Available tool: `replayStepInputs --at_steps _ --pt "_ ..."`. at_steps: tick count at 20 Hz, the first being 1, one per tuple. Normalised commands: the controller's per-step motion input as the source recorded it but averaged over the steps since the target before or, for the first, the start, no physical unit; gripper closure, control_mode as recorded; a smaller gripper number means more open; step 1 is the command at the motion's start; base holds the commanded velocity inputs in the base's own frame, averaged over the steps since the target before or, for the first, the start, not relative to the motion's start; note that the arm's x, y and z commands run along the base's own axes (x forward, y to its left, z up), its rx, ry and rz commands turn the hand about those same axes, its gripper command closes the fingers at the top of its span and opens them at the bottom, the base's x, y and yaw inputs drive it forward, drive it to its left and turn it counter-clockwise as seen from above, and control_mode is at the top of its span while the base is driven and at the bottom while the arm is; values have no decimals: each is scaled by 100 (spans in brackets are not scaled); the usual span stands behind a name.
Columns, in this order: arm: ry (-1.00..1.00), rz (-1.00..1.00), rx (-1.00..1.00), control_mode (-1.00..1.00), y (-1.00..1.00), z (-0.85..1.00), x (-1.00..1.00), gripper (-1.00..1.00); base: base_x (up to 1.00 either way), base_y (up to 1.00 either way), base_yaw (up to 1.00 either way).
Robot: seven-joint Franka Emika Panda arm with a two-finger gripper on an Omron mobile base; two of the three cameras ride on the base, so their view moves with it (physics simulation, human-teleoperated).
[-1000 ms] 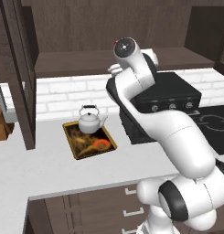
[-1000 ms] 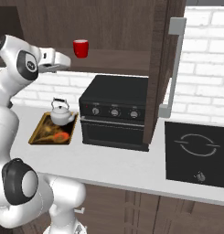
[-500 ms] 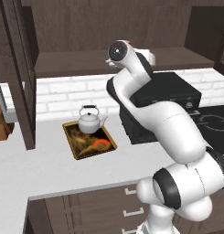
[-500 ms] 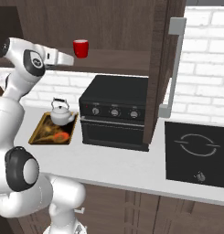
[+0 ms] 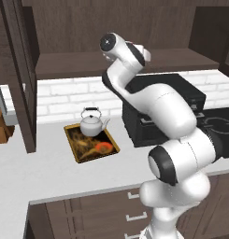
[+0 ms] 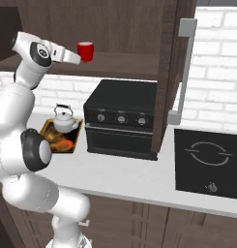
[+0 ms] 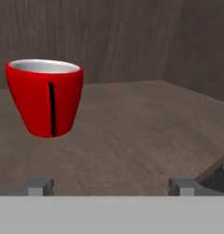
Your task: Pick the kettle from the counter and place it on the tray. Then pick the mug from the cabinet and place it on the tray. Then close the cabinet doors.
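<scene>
1. White-silver kettle (image 5: 91, 124) seen in the left base view, already standing on the tray (image 5: 74, 142) at about 11 o'clock from the arm's base, on the pale counter (image 5: 50, 172). First step judged done. Left cabinet door (image 5: 20, 74) swung wide open at 10 o'clock.

2. Red mug (image 6: 85, 51) spotted in the right base view on the cabinet (image 6: 115, 29) shelf, at 12 o'clock above the black oven box (image 6: 122, 118). Gripper (image 6: 79, 57) just beside the mug at its 9 o'clock, apparently not yet around it. Right door (image 6: 170, 63) also open.

3. Seen through the hand view: mug at 10 o'clock, off-centre; finger tips (image 7: 38, 186) spread wide, nothing between them. Still to do: grasp mug, carry to tray, shut both doors. No brands, labels or writing legible anywhere.
</scene>
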Motion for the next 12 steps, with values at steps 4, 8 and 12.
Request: replayStepInputs --at_steps 4,8,12 --pt "1 0 0 -100 8 0 59 -100 0 0 0" --pt "0 0 0 -100 0 0 46 -100 0 0 0" --pt "0 0 0 -100 0 0 27 -100 0 0 0"
